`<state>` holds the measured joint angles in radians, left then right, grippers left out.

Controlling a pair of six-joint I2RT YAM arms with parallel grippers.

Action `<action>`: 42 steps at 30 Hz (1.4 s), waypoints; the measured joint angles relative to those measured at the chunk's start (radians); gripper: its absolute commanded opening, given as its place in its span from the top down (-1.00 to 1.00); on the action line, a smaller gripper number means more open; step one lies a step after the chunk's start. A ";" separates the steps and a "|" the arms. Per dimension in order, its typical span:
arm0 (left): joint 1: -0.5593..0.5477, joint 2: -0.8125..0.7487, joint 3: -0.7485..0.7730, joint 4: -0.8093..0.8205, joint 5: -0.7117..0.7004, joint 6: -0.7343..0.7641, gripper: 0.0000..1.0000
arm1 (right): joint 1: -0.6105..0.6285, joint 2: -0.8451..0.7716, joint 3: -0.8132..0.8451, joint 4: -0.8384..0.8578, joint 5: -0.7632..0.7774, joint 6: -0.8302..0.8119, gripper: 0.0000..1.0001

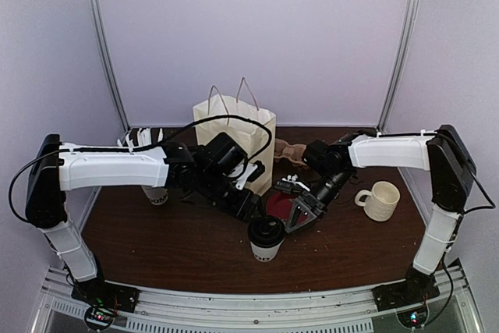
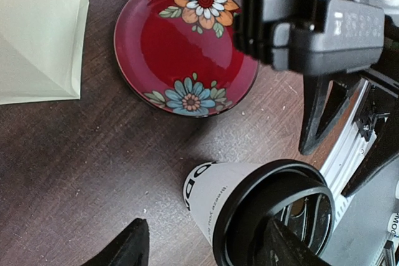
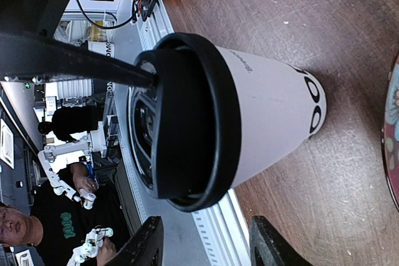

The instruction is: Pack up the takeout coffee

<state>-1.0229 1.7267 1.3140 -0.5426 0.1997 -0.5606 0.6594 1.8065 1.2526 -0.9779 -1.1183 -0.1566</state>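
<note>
The dark wooden table (image 1: 171, 247) carries a pale paper bag (image 1: 234, 134) with handles, upright toward the back edge, about the middle. The takeout coffee cup (image 1: 265, 252) stands upright near the front edge, roughly central, with its black lid (image 1: 267, 230) on. A cream mug (image 1: 382, 200) sits toward the right edge. A red flowered plate (image 2: 181, 48) lies between bag and cup. Just behind the cup, the left gripper (image 2: 206, 225) has its fingers spread apart, and the right gripper (image 3: 206, 222) is likewise spread; neither clamps anything.
</note>
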 measured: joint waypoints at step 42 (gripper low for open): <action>-0.010 -0.027 -0.096 0.113 -0.025 -0.010 -0.05 | 0.037 0.127 0.135 -0.129 0.087 0.048 0.42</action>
<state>-1.0325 1.6993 1.2179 -0.4297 0.1745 -0.5705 0.6964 1.9331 1.3876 -1.1069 -1.0317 -0.1081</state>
